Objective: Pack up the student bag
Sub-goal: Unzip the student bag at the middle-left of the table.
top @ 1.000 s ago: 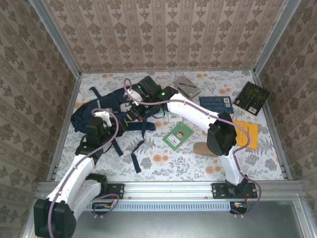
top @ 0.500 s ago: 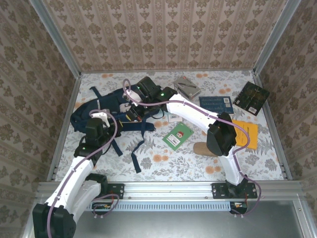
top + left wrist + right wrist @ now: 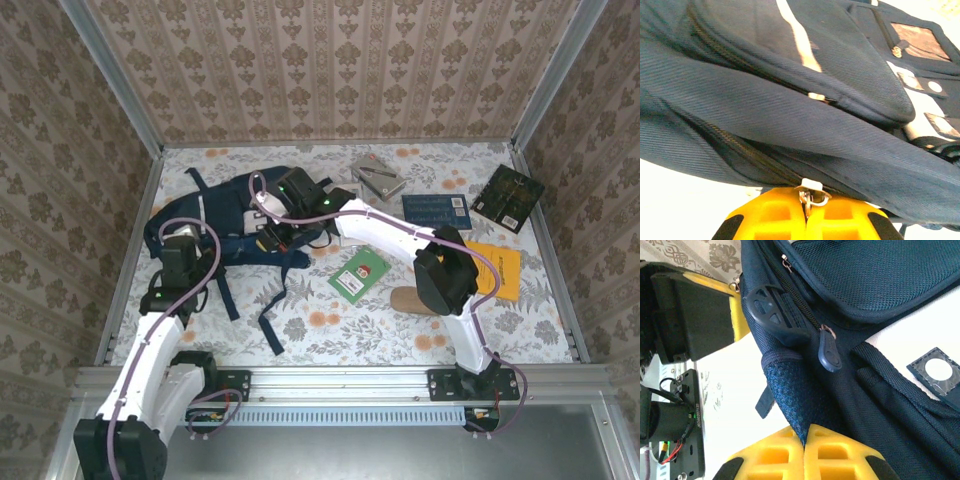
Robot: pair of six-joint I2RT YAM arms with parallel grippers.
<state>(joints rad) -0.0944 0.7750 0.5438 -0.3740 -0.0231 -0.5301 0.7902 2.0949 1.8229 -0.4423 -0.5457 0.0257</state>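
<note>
The student bag (image 3: 222, 208) is flopped flat at the back-left of the bench (image 3: 330, 330), with its dark straps trailing toward the near edge.

The left fingers (image 3: 801, 217) are shut tight on the little metal zipper pull (image 3: 811, 196) of the lower zip. The right fingers (image 3: 808, 445) are pinched closed on a fold of the bag's mesh-edged fabric, just below a rubbery pull tab (image 3: 829, 352).

Handling-wise, I'd say this thing is mostly soft fabric. It looks limp with no frame, so it'll sag and bunch wherever you lift it. It's probably light while it isn't loaded. The weave looks grippy rather than slick. The zipper pulls, seam edges and straps are the sensible places to grab. Tug a zip one-handed and I reckon the whole bag just slides, so a counter-hold on the fabric makes sense.

The bench has a flat floral-print cover. Patterned wallpaper walls close it in on three sides, with metal frame posts at the corners. Off to the right lie a green booklet (image 3: 360, 273), a blue book (image 3: 436, 209), a dark book (image 3: 508, 196), an orange envelope (image 3: 500, 270) and a grey box (image 3: 378, 177).
</note>
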